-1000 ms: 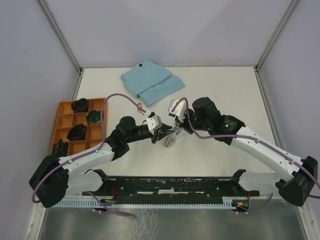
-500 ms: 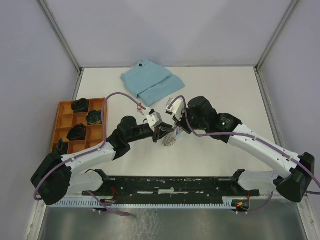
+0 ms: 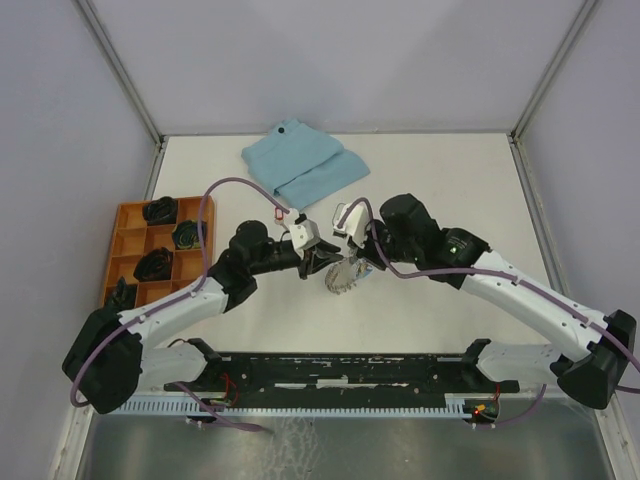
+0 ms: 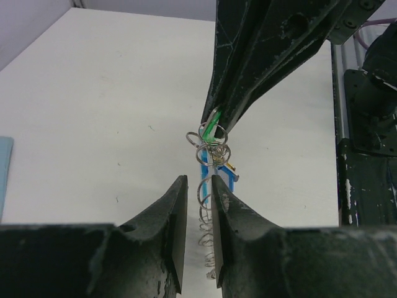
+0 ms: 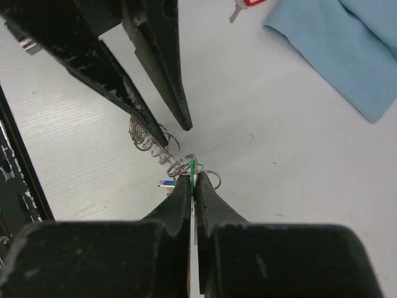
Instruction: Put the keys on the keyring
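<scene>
The keyring (image 3: 344,277) is a loop of grey chain links between the two grippers at the table's middle. My right gripper (image 5: 193,180) is shut on the green key's tag (image 5: 192,166), whose ring sits among the chain's top rings (image 4: 209,138). The blue key (image 4: 208,171) and a small yellow tag (image 4: 231,166) hang just below. The chain (image 4: 205,211) runs down through the narrow gap of my left gripper (image 4: 198,189), whose jaws stand slightly apart around it. The red key (image 3: 281,216) lies apart on the table, also seen in the right wrist view (image 5: 247,4).
A folded light-blue cloth (image 3: 304,165) lies at the back centre. An orange compartment tray (image 3: 125,243) with dark items stands at the left. The black rail (image 3: 340,372) runs along the near edge.
The left gripper has shifted back a little. The right gripper has barely moved, and the chain still hangs bunched below them.
</scene>
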